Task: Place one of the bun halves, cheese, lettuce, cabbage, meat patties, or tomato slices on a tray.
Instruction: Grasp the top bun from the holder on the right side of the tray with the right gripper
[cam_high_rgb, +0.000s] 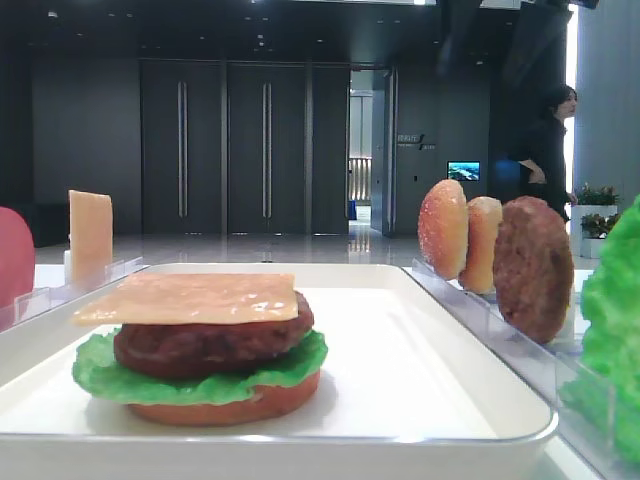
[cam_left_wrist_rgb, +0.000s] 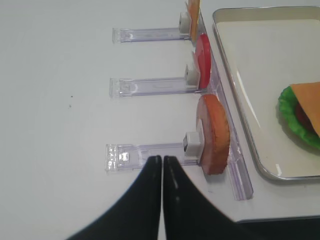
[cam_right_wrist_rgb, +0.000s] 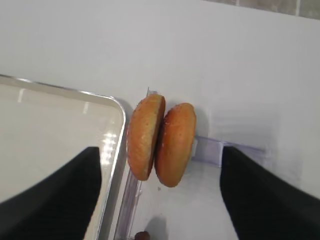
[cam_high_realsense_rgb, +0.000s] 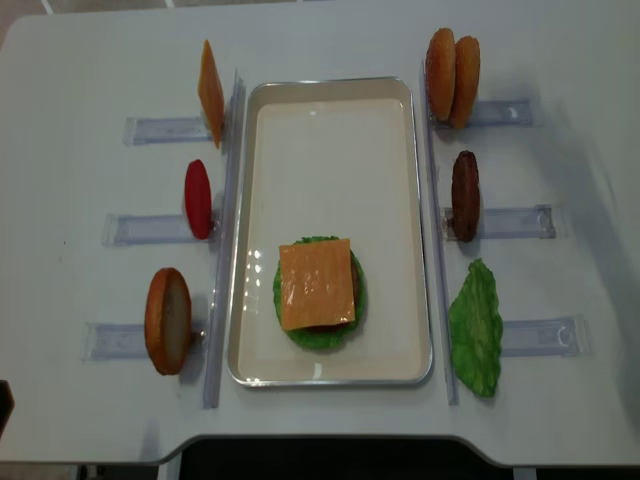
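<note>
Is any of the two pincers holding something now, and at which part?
Nothing is held. The left pincer is shut on nothing beside a bun half. The right pincer stands open above two bun halves, not touching them.

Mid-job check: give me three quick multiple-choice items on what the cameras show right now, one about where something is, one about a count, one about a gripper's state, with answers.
1. Where do the two bun halves stand?
A. Upright in a holder off the tray's far right corner
B. Flat in the tray's middle
C. On top of the cheese slice

2. How many layers does the stack on the tray have?
A. Two
B. Four
C. Six

3. How does the right gripper stand?
A. Shut on a bun half
B. Open, a finger on either side of the bun halves
C. Shut on nothing

Answers: 1 A, the overhead view shows them side by side outside the rim. 2 B, the low view shows bun base, lettuce, patty and cheese slice. 3 B, the wrist view shows both dark fingers wide apart, touching nothing.
</note>
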